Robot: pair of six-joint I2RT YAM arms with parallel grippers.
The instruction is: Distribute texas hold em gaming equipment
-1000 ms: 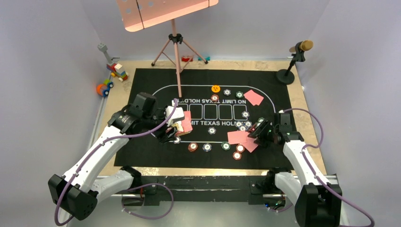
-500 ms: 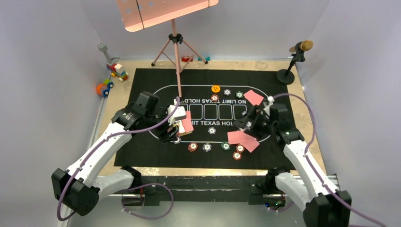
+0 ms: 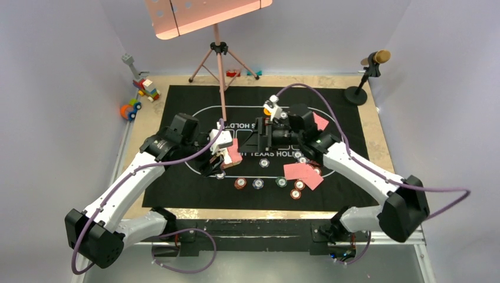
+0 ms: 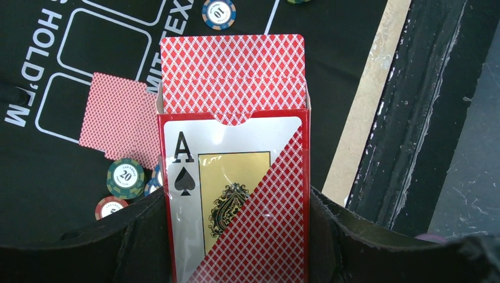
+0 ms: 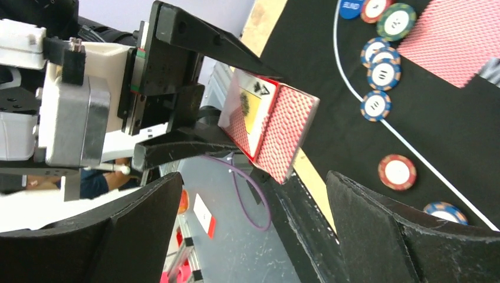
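Clamping the open card box [image 4: 236, 118], left claw [image 4: 234, 206] presents it; right claw [image 5: 253, 200], spread wide, faces it, probably to draw from it.

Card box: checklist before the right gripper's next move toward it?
1. Card box clamped by left gripper: ok.
2. Flap open: ok.
3. Right gripper open: ok.
4. Card box roughly centred ahead of it in the right wrist view, not yet touched: ok.
5. Cards inside: cannot tell.
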